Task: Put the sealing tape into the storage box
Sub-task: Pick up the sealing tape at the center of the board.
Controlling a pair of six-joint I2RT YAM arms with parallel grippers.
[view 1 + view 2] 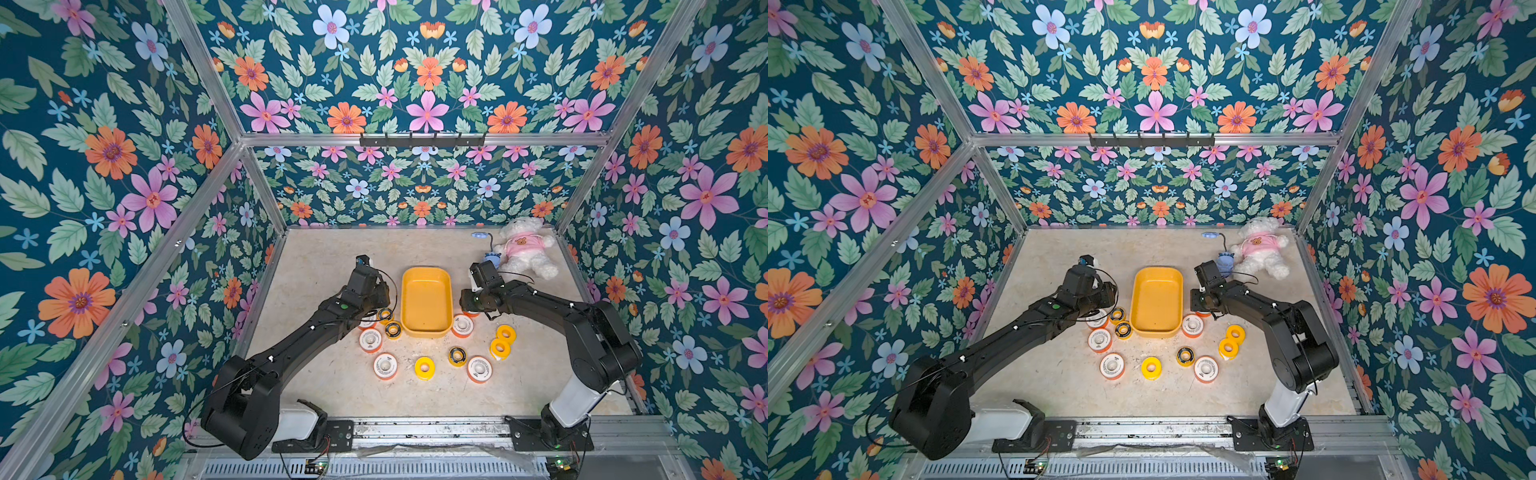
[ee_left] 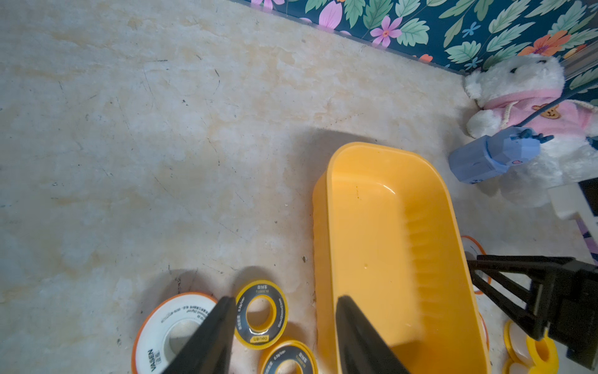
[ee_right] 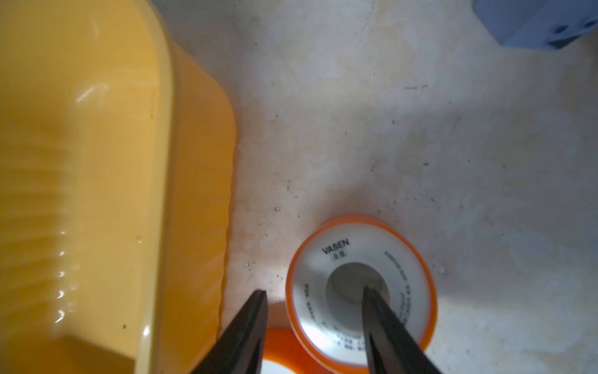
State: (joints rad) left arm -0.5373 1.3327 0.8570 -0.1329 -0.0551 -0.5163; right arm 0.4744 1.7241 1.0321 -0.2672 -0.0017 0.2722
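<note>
Straddling the wall of a white VASEN tape roll [image 3: 336, 255], the open right hand [image 3: 314, 291] could flick it aside closing off-centre; left hand [image 2: 285, 298] also open, empty.

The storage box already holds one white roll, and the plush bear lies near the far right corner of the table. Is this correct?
Not entirely. The storage box holds no roll: both top views and the left wrist view show its floor bare. The plush bear does lie near the far right corner of the table.
</note>
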